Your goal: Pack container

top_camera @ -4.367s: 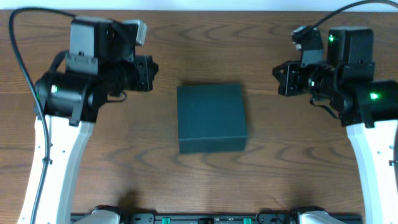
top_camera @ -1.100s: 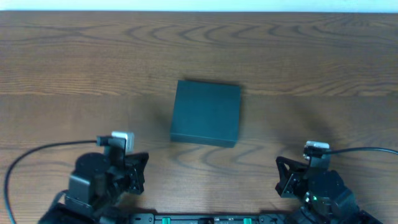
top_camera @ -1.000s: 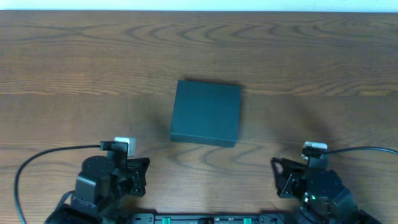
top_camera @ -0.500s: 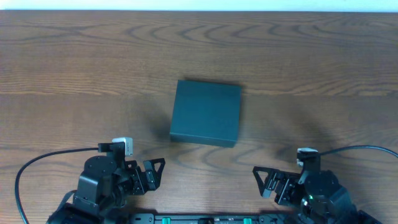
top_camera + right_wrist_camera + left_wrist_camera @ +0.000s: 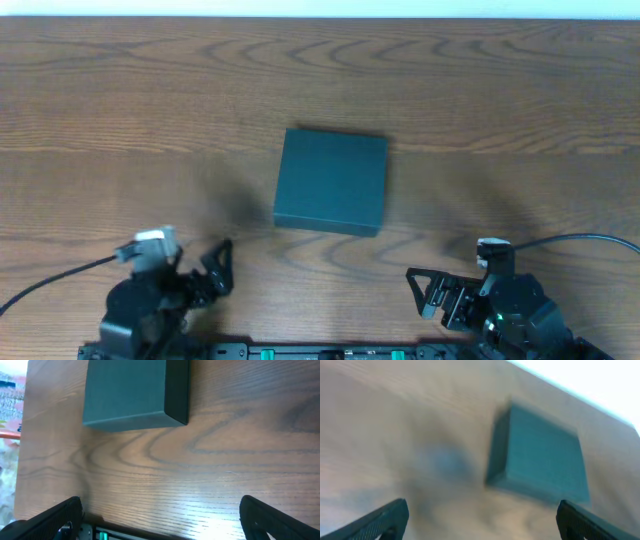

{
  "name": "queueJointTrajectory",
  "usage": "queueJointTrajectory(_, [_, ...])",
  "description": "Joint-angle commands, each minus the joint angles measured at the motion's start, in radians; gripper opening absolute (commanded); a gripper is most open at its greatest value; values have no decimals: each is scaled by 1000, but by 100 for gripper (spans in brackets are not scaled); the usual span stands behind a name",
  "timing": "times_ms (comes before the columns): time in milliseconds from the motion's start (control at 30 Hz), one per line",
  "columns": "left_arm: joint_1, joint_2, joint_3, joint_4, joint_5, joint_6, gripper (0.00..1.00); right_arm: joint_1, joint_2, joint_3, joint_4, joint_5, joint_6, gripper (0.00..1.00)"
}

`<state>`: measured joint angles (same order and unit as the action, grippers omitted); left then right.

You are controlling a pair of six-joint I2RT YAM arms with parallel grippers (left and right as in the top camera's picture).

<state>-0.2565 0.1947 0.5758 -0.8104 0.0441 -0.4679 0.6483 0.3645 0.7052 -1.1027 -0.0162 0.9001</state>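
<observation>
Dark teal box point(image 5: 331, 181) lies shut mid-table point(image 5: 120, 110), well apart from left gripper point(image 5: 212, 280) and right gripper point(image 5: 420, 293), both with jaws spread wide at the near edge, arms cut off by frame, left wrist view blurred.

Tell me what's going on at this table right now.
The dark teal container lies closed in the middle of the wooden table. The left gripper and right gripper are both open and empty, close to the table's near edge, neither touching the container. Nothing is being packed at this moment.
</observation>
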Motion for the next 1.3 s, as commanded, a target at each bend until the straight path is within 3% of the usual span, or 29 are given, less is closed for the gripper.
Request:
queueJointTrajectory(0, [74, -68, -106, 86, -132, 29, 95, -6, 0, -6, -2, -3, 12, 99])
queueJointTrajectory(100, [122, -111, -227, 234, -110, 75, 96, -6, 0, -6, -2, -3, 12, 99])
queueJointTrajectory(200, [147, -142, -343, 396, -18, 209, 96, -6, 0, -6, -2, -3, 12, 99])
queueJointTrajectory(400, [146, -169, -477, 483, 1, 260, 95, -6, 0, -6, -2, -3, 12, 99])
queueJointTrajectory(1100, [146, -177, -477, 484, 5, 292, 96, -6, 0, -6, -2, -3, 12, 99])
queueJointTrajectory(1267, [146, -177, -477, 484, 5, 293, 95, -6, 0, -6, -24, 259, -97, 99])
